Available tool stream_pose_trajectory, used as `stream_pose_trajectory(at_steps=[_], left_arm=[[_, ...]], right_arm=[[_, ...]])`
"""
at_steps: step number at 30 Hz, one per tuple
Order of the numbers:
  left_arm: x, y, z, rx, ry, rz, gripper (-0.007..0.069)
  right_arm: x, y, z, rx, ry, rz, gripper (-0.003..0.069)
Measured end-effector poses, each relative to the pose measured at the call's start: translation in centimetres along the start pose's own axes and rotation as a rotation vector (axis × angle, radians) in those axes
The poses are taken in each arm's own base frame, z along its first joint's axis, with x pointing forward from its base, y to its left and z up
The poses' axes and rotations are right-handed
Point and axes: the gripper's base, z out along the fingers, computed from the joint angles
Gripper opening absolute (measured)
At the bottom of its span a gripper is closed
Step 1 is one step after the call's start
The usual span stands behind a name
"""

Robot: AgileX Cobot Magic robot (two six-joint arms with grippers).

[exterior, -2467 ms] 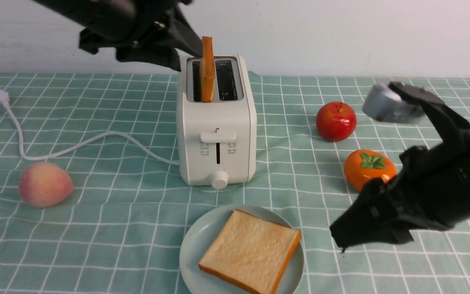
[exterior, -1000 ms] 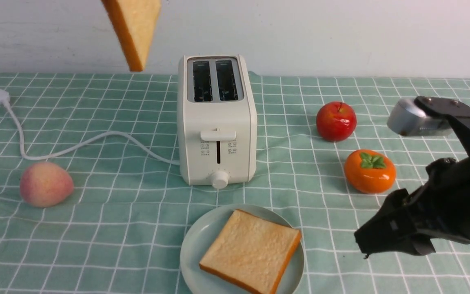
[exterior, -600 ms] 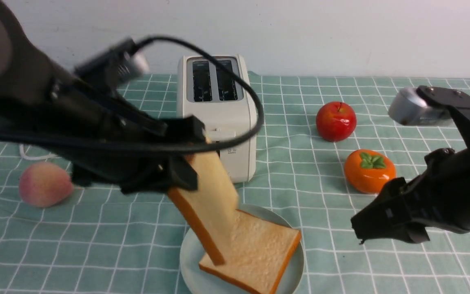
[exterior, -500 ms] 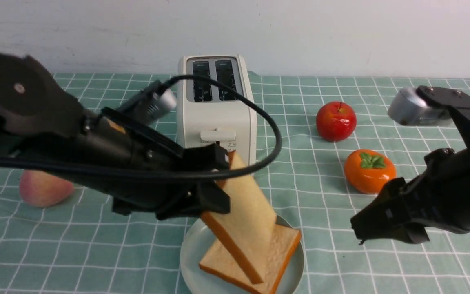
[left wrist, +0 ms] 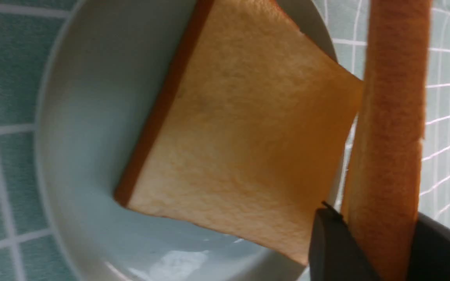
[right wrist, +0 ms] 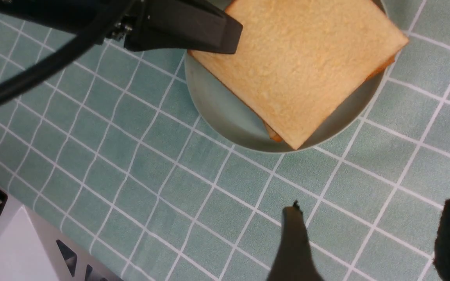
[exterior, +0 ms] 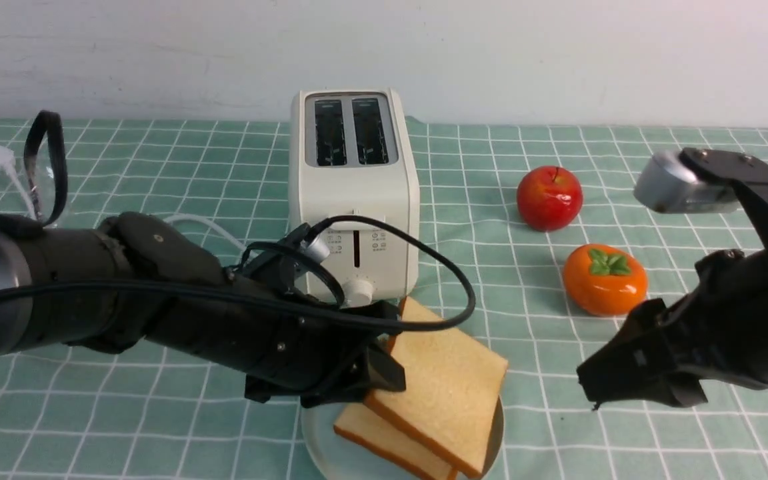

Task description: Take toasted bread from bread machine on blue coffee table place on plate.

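Half a second ago the second slice [exterior: 447, 373] of toasted bread stood steeply on one corner. Now it is held at a slant over the first slice [exterior: 384, 440], which lies on the plate [exterior: 321, 447] at the near edge of the desk [exterior: 124, 413]. The left hand [exterior: 387, 347] is still clamped on the second slice's edge nearest the arm. The left wrist view shows that crust edge-on between the two dark fingers, raised above the first slice's face (so the slice is not yet fully down at that end). Its near corner appears to rest on the slice beneath. It lies askew, with its far corner reaching past the rim toward the bread machine [exterior: 355, 193] and its right corner out over the rim. Both slots of the bread machine are now empty, so no more bread remains to be fetched. The right hand [exterior: 597, 387] hangs above the desk to the right of the plate, its fingers spread wide and holding nothing, and it has hardly shifted over the last second. My judgement is that the task is nearly finished: the left hand only has to let go and draw back along the slice's plane. The likely hazard is dragging the overhanging slice off the plate.
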Motion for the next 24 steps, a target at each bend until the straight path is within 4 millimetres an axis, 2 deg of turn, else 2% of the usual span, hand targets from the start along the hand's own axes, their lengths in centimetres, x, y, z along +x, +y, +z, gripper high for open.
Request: stream_pose_trajectory(at_steps=[1,2,4,5,6,7,9,11,12,15,17,18,19,20,21,24], left_arm=[[0.0,0.1,-0.1,-0.013,-0.005,0.008,0.0265],[-0.2,0.3,-0.6,-0.046,-0.014,0.030,0.0363],[-0.5,0.4,-1.8,-0.077,-0.033,0.040,0.0490],[-0.5,0.4,-1.9,-0.080,-0.034,0.041,0.0490],[-0.7,0.3,-3.0,-0.092,-0.041,0.058,0.0582],[-0.8,0.0,-3.8,-0.097,-0.042,0.078,0.0619],[-0.8,-0.5,-5.1,-0.097,-0.042,0.112,0.0645],[0.1,-1.6,-7.3,-0.091,-0.004,0.171,0.0653],[0.2,-1.7,-7.6,-0.086,-0.005,0.176,0.0652],[2.5,-3.1,-9.5,-0.031,0.072,0.228,0.0592],[3.9,-3.8,-10.0,0.005,0.102,0.274,0.0539],[5.4,-4.4,-10.6,0.048,0.117,0.331,0.0482],[6.8,-4.7,-10.9,0.085,0.130,0.368,0.0424],[6.9,-4.8,-11.0,0.089,0.128,0.379,0.0413],[8.5,-5.1,-11.6,0.128,0.143,0.417,0.0321],[10.2,-5.0,-12.9,0.160,0.133,0.442,0.0132]], right_arm=[[0.0,0.0,0.0,-0.001,0.000,0.001,0.0462],[0.0,0.1,0.0,-0.010,0.005,0.006,0.0458],[0.2,0.2,0.0,-0.023,0.025,0.010,0.0447],[0.2,0.2,0.0,-0.024,0.027,0.010,0.0444],[0.3,0.2,0.0,-0.027,0.036,0.010,0.0426],[0.3,0.2,0.0,-0.027,0.037,0.010,0.0405],[0.3,0.2,0.0,-0.024,0.038,0.008,0.0374],[0.4,0.2,0.0,-0.018,0.039,0.004,0.0265],[0.4,0.2,0.0,-0.018,0.039,0.004,0.0255],[0.4,0.2,0.0,-0.019,0.049,0.004,0.0074],[0.5,0.1,0.0,-0.009,0.060,0.008,0.0020],[0.7,-0.1,-0.1,0.014,0.076,0.023,-0.0012],[1.0,-0.2,-0.2,0.028,0.092,0.038,-0.0018],[1.1,-0.2,-0.2,0.030,0.096,0.046,-0.0018],[1.7,-0.1,-0.4,0.024,0.100,0.071,-0.0018],[3.8,0.6,-0.9,-0.017,0.063,0.084,-0.0018]])
